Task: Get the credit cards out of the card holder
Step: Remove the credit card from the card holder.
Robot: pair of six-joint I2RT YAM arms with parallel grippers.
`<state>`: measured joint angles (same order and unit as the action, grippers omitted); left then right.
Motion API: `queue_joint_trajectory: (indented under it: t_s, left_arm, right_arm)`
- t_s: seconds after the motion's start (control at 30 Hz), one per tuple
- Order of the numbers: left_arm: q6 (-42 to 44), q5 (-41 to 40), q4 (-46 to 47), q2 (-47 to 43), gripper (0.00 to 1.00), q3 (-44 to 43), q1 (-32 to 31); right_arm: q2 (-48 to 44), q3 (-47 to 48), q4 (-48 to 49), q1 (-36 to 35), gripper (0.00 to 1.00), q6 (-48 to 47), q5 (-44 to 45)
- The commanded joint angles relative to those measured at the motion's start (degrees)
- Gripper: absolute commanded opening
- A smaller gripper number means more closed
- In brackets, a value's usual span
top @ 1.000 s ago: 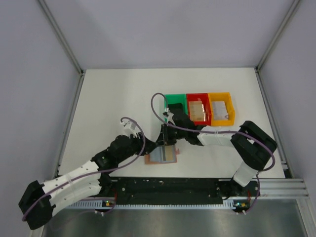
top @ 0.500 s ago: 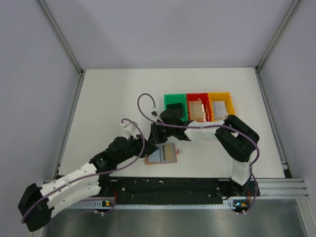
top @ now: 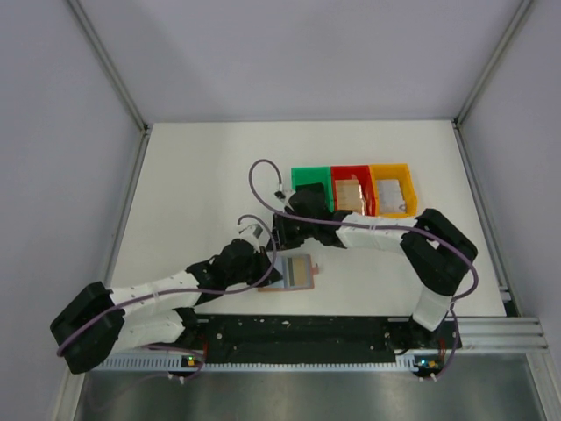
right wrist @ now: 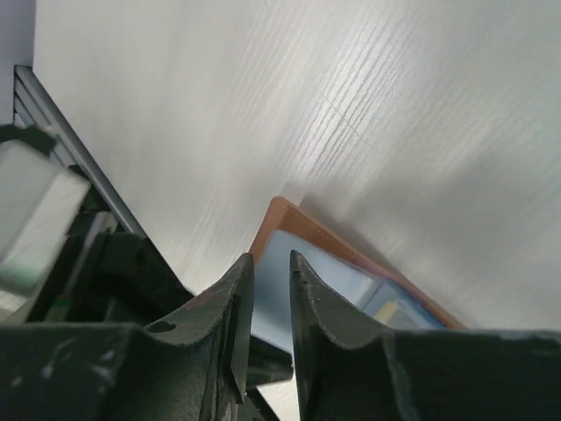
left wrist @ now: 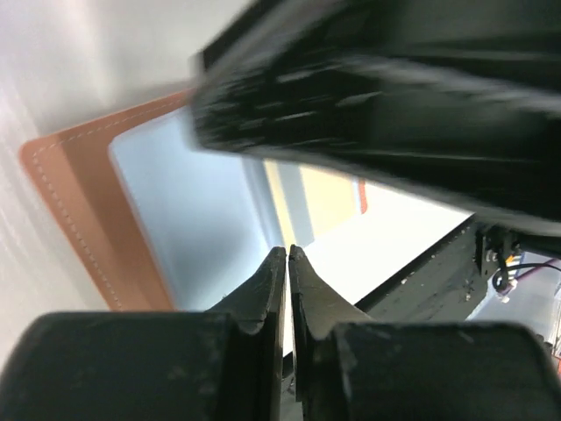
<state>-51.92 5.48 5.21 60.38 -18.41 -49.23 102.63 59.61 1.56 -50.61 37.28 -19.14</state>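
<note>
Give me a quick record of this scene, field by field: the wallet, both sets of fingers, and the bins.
card holder: open flat on the table, blue-grey inside up
left fingers: closed together, at the holder's left side
right fingers: slightly apart, near the holder's far edge
bins: green bin, red bin, yellow bin, side by side beyond the holder

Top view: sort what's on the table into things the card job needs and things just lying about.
Belongs to the job:
- card holder, lying open
- pale card tucked in its pocket
- left claw and right claw, both at the holder

Just lying about:
- green bin
- red bin
- yellow bin
</note>
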Motion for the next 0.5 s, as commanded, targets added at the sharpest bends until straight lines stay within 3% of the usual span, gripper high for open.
queue_joint_trajectory:
  t_s: [0.0, 0.47]
  left_arm:
    - [-2.30, -3.36, -1.16, 1.06, 0.08, -0.66, -0.16]
    - [-2.13, -6.88, -4.07, 5.36, 0.04, -1.89, -0.07]
  right_arm:
    - [-9.89, -3.53, 0.11, 1.74, 0.25, -1.68, 4.10]
    - [-17.90, -18.65, 0.46, 3.85, 0.31, 1.31, 8.41]
